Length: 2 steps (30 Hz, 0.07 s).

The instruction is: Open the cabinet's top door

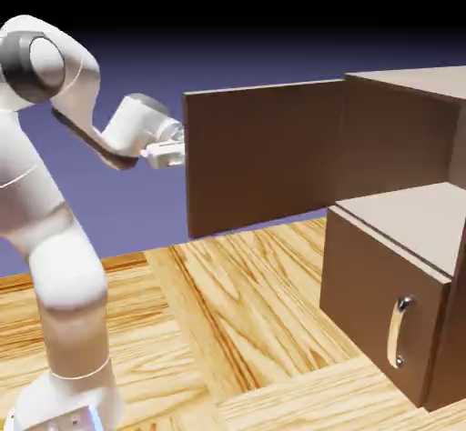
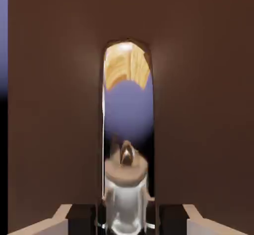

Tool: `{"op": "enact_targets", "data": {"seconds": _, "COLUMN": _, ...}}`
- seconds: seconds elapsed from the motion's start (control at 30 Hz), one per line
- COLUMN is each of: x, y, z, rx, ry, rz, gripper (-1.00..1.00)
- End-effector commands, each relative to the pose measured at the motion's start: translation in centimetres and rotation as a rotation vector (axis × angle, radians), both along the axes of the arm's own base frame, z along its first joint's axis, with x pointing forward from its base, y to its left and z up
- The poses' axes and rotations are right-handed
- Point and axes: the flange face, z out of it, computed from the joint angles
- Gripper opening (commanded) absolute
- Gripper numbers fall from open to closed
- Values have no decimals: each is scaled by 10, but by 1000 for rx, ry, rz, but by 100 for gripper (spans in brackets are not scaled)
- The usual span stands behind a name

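White robot arm, one, rising at the exterior view's left from the wooden worktop, bent rightward above its far edge. Gripper, one, clenched on a curved silver handle, a fingertip at either side. Top door, one, dark brown, standing open above the worktop's far edge, between arm and cabinet body; its handle side faces the arm. Cabinet, brown, at the worktop's right; upper compartment exposed. Lower panel, with upright silver bar handle.
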Motion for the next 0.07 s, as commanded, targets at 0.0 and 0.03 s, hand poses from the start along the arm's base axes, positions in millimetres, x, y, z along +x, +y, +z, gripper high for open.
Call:
{"op": "enact_targets", "data": {"seconds": 0.0, "x": 2, "y": 6, "z": 0, "rx": 0, "ry": 0, "rz": -17, "gripper": -100}}
{"op": "enact_targets", "data": {"seconds": 0.03, "x": 2, "y": 6, "z": 0, "rx": 0, "ry": 0, "rz": -17, "gripper": -100}}
